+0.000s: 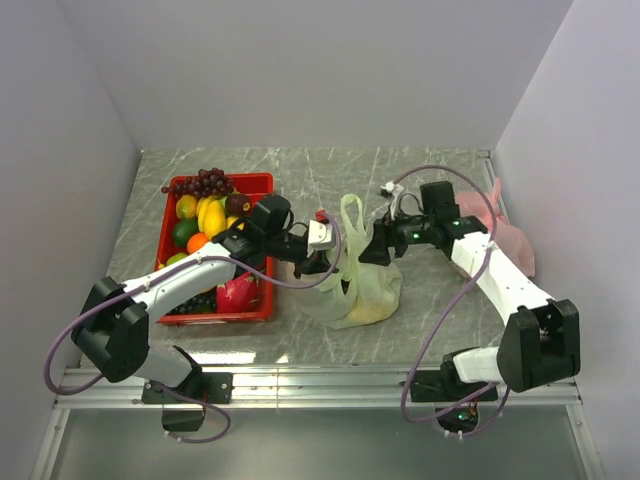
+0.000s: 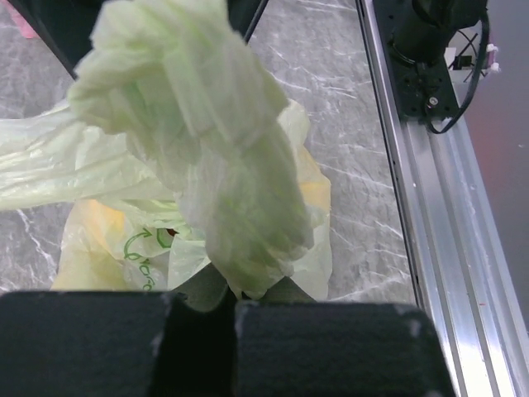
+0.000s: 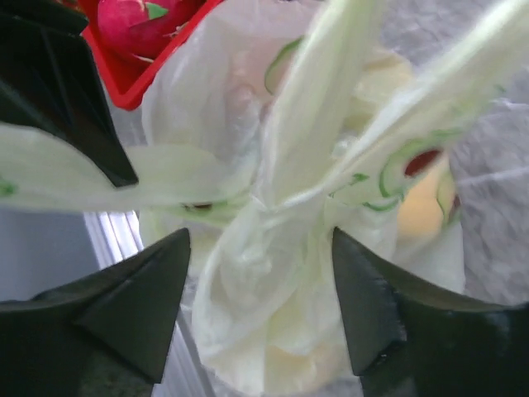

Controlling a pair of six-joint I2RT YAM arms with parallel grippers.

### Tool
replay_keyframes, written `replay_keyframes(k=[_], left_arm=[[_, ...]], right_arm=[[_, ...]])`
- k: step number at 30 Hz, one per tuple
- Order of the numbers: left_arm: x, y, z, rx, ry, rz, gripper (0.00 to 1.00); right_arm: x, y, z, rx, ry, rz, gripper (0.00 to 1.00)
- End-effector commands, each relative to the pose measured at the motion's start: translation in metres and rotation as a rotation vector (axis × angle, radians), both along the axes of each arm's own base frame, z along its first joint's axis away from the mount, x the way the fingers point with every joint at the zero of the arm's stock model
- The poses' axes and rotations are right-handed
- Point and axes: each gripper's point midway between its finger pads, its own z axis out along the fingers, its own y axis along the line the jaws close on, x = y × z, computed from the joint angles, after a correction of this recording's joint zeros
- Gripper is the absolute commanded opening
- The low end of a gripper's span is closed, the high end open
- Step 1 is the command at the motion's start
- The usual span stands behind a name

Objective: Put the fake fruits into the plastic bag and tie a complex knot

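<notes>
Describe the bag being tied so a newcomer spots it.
Find the red crate on the left of the grey table. Just right of it, mid-table, sits the plastic bag. It is pale green, translucent, with yellow fruit inside; the pink bag lies by the right wall.

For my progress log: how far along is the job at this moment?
Done: some yellow fruit shows through the bag. Many fruits are still in the crate. In hand: the left gripper pinches the twisted handles; the right gripper is open around them. Left: finishing the knot, which looks loose, one loop standing free.
</notes>
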Motion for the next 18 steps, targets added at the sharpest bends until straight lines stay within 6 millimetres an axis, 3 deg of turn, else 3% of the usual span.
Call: replay_keyframes(k=[1, 5, 8, 12, 18], left_arm=[[-0.009, 0.001, 0.007, -0.019, -0.013, -0.049, 0.0], [-0.009, -0.001, 0.009, -0.016, -0.011, -0.057, 0.01], [-0.004, -0.004, 0.01, -0.011, -0.013, -0.055, 0.0], [0.002, -0.008, 0.012, -0.003, -0.008, -0.052, 0.01], [0.008, -0.012, 0.01, 0.008, -0.007, -0.048, 0.0]], right_arm=[[0.004, -0.02, 0.026, 0.012, -0.061, 0.013, 0.87], [0.005, -0.034, 0.035, 0.003, -0.053, 0.042, 0.93], [0.01, -0.034, 0.026, 0.007, -0.045, 0.064, 0.95], [0.023, -0.02, 0.02, 0.091, 0.04, 0.09, 0.96], [0.025, -0.002, 0.013, 0.155, 0.065, 0.165, 0.96]])
